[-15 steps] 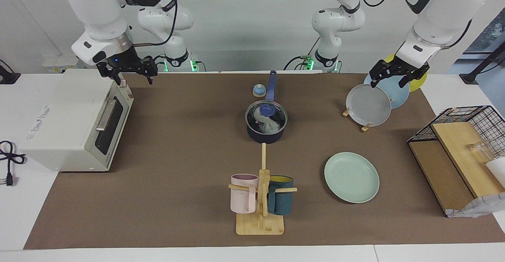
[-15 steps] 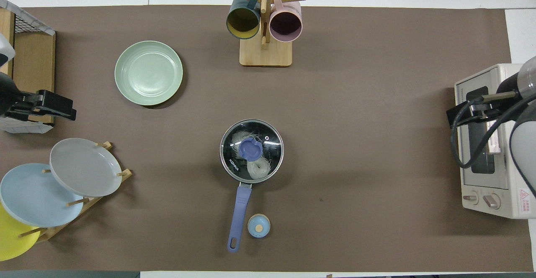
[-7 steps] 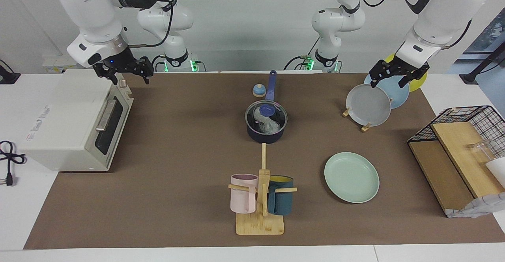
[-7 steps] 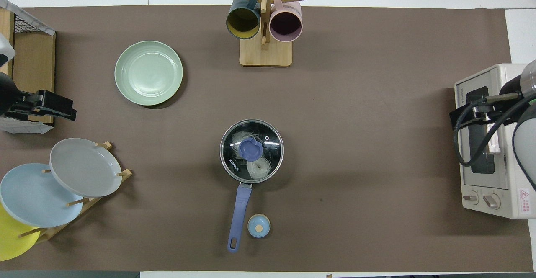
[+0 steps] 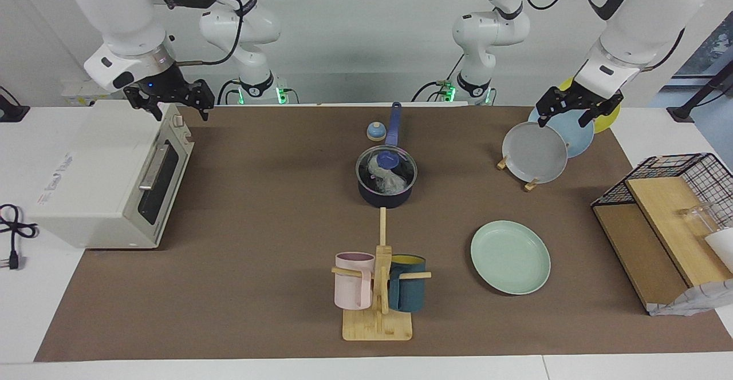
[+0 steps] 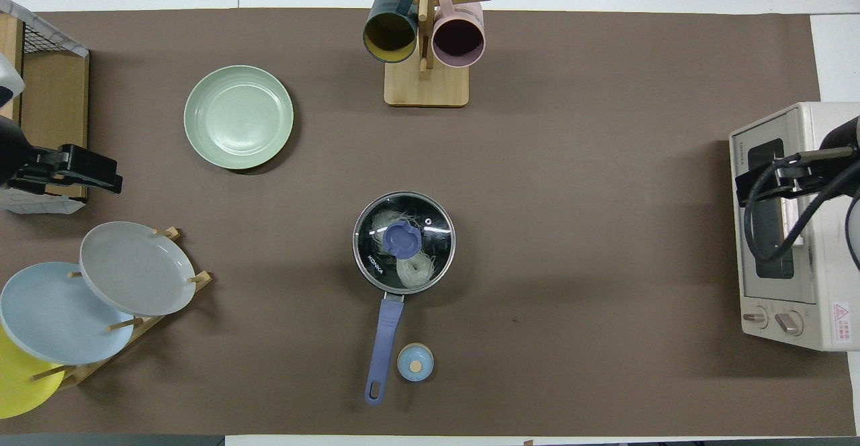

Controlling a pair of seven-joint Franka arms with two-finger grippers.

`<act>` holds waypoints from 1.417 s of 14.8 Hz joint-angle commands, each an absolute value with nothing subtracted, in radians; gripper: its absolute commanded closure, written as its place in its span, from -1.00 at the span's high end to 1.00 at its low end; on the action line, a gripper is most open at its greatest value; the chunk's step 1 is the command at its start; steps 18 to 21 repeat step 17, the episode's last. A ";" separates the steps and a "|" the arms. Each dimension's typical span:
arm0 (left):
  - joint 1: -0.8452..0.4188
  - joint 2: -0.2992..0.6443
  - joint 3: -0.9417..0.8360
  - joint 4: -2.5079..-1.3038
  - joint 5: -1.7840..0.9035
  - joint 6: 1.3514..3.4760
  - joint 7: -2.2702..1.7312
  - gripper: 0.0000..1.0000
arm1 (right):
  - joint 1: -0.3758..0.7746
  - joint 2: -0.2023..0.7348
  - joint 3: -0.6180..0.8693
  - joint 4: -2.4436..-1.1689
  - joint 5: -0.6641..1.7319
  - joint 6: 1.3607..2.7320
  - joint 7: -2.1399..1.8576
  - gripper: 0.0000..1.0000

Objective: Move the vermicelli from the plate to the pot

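Observation:
The dark pot point(image 5: 385, 198) with its long blue handle point(image 6: 384, 338) stands mid-table under a glass lid point(image 6: 402, 239) with a blue knob. The white vermicelli point(image 5: 390, 182) lies inside the pot and shows through the lid in the overhead view point(image 6: 414, 270). The mint-green plate point(image 5: 509, 257) lies bare, farther from the robots and toward the left arm's end; it also shows in the overhead view point(image 6: 238, 117). My left gripper point(image 5: 572, 111) is open and empty near the plate rack. My right gripper point(image 5: 178, 108) is open and empty over the toaster oven's corner.
A toaster oven point(image 5: 109, 179) stands at the right arm's end. A rack with grey, light-blue and yellow plates point(image 5: 535, 151) and a wire basket with wooden boards point(image 5: 670, 214) stand at the left arm's end. A mug tree point(image 5: 378, 288) stands farther out. A small blue knob-like piece point(image 5: 375, 131) lies beside the pot's handle.
My right gripper has moved slightly toward the right arm's end. The left arm has not moved.

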State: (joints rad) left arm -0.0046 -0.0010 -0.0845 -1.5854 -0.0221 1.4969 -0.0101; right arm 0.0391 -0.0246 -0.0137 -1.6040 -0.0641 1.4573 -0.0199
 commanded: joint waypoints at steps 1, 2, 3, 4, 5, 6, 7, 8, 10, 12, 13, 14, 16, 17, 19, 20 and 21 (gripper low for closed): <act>0.000 -0.025 -0.081 -1.605 -0.034 1.496 0.000 1.00 | 0.002 -0.048 -0.015 -1.629 -0.018 1.465 -0.031 1.00; 0.000 -0.025 -0.081 -1.605 -0.034 1.496 -0.002 1.00 | -0.005 -0.048 -0.017 -1.626 -0.020 1.468 -0.029 1.00; 0.000 -0.025 -0.083 -1.605 -0.034 1.496 -0.002 1.00 | -0.003 -0.045 -0.018 -1.623 -0.020 1.468 -0.028 1.00; 0.000 -0.025 -0.081 -1.605 -0.034 1.496 -0.002 1.00 | 0.000 -0.048 -0.020 -1.621 -0.021 1.470 -0.028 1.00; 0.000 -0.025 -0.081 -1.605 -0.034 1.496 -0.002 1.00 | 0.008 -0.051 -0.018 -1.623 -0.021 1.473 -0.028 1.00; 0.000 -0.025 -0.083 -1.605 -0.034 1.496 0.000 1.00 | 0.009 -0.055 -0.018 -1.623 -0.021 1.476 -0.028 1.00; 0.000 -0.025 -0.081 -1.605 -0.034 1.496 -0.002 1.00 | 0.009 -0.055 -0.015 -1.623 -0.025 1.476 -0.028 1.00; 0.000 -0.025 -0.081 -1.605 -0.034 1.496 -0.002 1.00 | 0.009 -0.055 -0.017 -1.624 -0.028 1.479 -0.028 1.00; 0.000 -0.025 -0.081 -1.605 -0.034 1.496 0.000 1.00 | 0.006 -0.060 -0.017 -1.634 -0.032 1.479 -0.028 1.00; 0.000 -0.025 -0.083 -1.605 -0.034 1.496 -0.002 1.00 | 0.003 -0.060 -0.012 -1.634 -0.032 1.479 -0.029 1.00; 0.000 -0.025 -0.081 -1.605 -0.034 1.496 -0.002 1.00 | 0.003 -0.060 -0.012 -1.632 -0.025 1.479 -0.028 1.00; 0.000 -0.025 -0.081 -1.605 -0.034 1.496 -0.002 1.00 | 0.002 -0.061 -0.012 -1.632 -0.022 1.480 -0.026 1.00; 0.000 -0.025 -0.081 -1.605 -0.034 1.496 0.000 1.00 | 0.003 -0.061 -0.011 -1.629 -0.020 1.482 -0.025 1.00; 0.000 -0.025 -0.081 -1.605 -0.034 1.496 -0.002 1.00 | 0.003 -0.060 -0.009 -1.629 -0.020 1.495 -0.028 1.00; 0.000 -0.025 -0.081 -1.605 -0.034 1.496 -0.002 1.00 | 0.003 -0.060 -0.009 -1.629 -0.020 1.495 -0.028 1.00; 0.000 -0.025 -0.081 -1.605 -0.034 1.496 -0.002 1.00 | 0.003 -0.060 -0.009 -1.629 -0.020 1.495 -0.028 1.00; 0.000 -0.025 -0.081 -1.605 -0.034 1.496 -0.002 1.00 | 0.003 -0.060 -0.009 -1.629 -0.020 1.495 -0.028 1.00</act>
